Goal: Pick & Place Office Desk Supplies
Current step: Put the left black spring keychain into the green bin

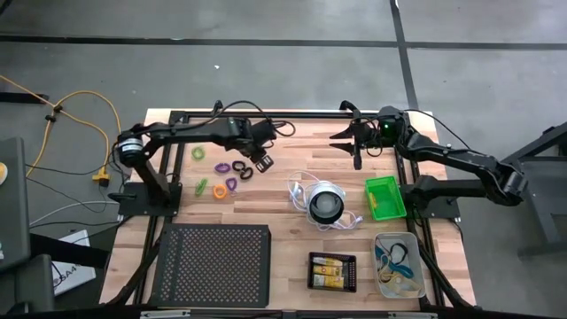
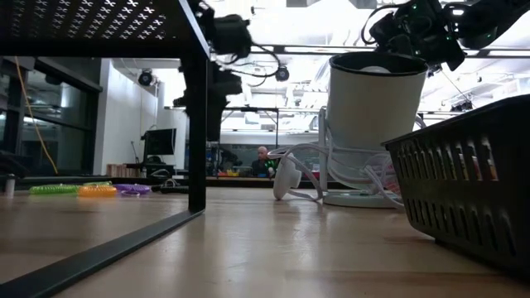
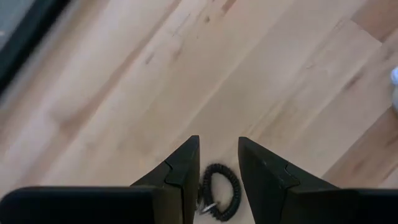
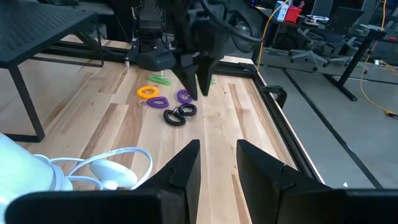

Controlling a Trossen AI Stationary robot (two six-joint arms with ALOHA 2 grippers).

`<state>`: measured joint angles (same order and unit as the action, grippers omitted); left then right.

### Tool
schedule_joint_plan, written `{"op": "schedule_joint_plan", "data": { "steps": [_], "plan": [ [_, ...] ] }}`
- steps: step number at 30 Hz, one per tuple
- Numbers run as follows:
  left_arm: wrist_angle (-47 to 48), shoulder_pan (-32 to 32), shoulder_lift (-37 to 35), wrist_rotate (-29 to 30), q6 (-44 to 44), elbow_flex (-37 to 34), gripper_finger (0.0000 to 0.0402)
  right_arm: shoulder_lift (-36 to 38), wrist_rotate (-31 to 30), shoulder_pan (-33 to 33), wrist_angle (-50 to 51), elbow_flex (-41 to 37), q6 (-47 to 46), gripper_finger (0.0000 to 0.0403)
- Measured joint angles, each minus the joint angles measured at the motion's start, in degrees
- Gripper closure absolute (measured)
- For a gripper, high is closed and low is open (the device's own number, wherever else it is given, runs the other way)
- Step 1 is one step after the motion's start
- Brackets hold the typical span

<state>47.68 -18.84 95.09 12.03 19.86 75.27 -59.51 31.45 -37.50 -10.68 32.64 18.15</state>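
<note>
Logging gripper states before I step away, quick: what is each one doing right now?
Left gripper: open, holding nothing, poised over a dark coil loop.
Right gripper: open, empty, raised over the table.

Free room and obstacles on the table (image 1: 283, 213)
Bare wood between loops (image 1: 232, 168) and white-and-black object (image 1: 325, 204); black rack (image 1: 213, 263) blocking near left corner; green tray (image 1: 384, 197) and clear tray (image 1: 398, 265) crowding right edge.

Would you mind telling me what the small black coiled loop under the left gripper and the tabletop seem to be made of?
The small black coiled loop looks like springy plastic cord with a slight sheen; its even spiral turns suggest that, and a small metal ring seems attached. The tabletop looks like pale wood planks with a smooth matte finish, showing grain and seams.
</note>
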Motion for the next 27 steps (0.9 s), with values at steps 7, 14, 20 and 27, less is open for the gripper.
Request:
{"op": "schedule_joint_plan", "data": {
  "steps": [7, 14, 20, 27],
  "plan": [
    [-7.31, -0.44, -4.73, -2.13, 10.34, -12.16, 0.0297, 0.00, 0.00, -0.01, 0.15, 0.00, 0.00, 0.0310],
    [-7.17, 1.66, -5.97, -1.07, 15.43, -15.59, 0.0297, 0.00, 0.01, 0.00, 0.15, 0.00, 0.00, 0.0310],
    [-5.66, 1.82, -6.01, 1.04, 17.75, -15.87, 0.0297, 0.01, 0.00, -0.01, 0.17, 0.00, 0.00, 0.0310],
    [-7.45, 1.82, -6.01, 1.34, 20.63, -19.36, 0.0297, 0.00, -0.01, -0.02, 0.17, 0.00, 0.00, 0.0310]
  ]
}}
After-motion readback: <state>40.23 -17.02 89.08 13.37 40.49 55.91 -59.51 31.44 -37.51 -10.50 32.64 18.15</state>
